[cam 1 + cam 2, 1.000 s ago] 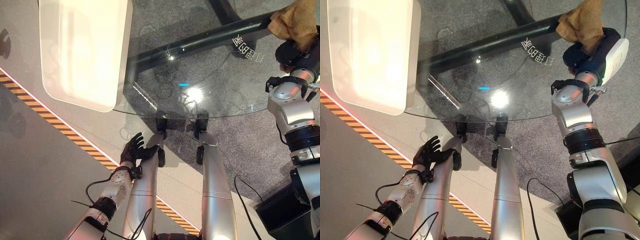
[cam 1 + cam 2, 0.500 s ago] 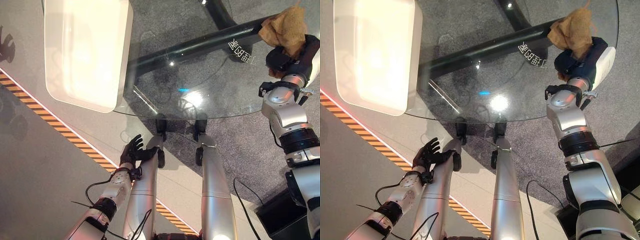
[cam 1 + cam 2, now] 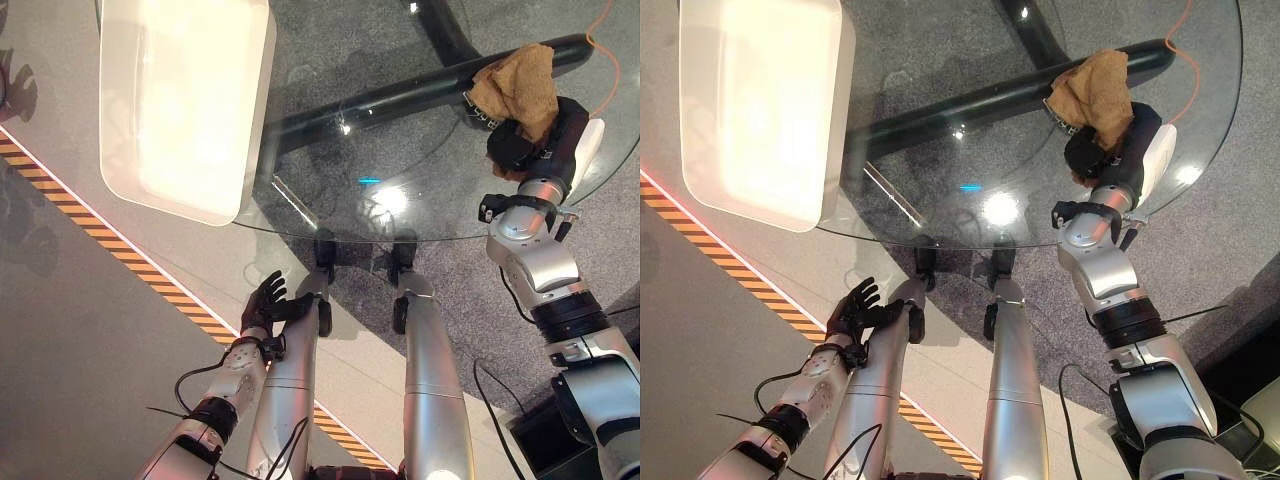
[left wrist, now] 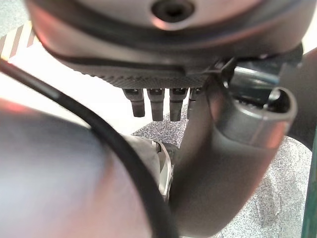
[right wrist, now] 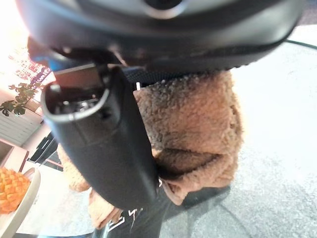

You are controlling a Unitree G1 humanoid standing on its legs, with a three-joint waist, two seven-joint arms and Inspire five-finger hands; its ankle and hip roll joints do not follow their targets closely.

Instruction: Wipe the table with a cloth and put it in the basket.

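Note:
A brown fuzzy cloth (image 3: 520,88) is held bunched well above the round glass table (image 3: 400,165) at its right side. My right hand (image 3: 535,142) sits on the cloth's near edge, shut on it. In the right wrist view the thumb (image 5: 106,148) presses against the cloth (image 5: 198,134), and the fingers are hidden behind it. The white basket (image 3: 254,110) rests on the table's far left part, well away from the cloth. My left hand (image 3: 265,303) hangs above table height just outside the table's near edge with its fingers (image 4: 156,101) straight.
A black tubular table base (image 3: 380,100) runs under the glass. An orange cord (image 3: 600,30) lies on the carpet at the far right. Striped orange-black tape (image 3: 130,265) crosses the floor on the left. A dark box (image 3: 550,440) sits at the lower right.
My right hand has carried the cloth leftward and inward above the glass from the right rim. The camera shifted slightly. The left hand stayed put.

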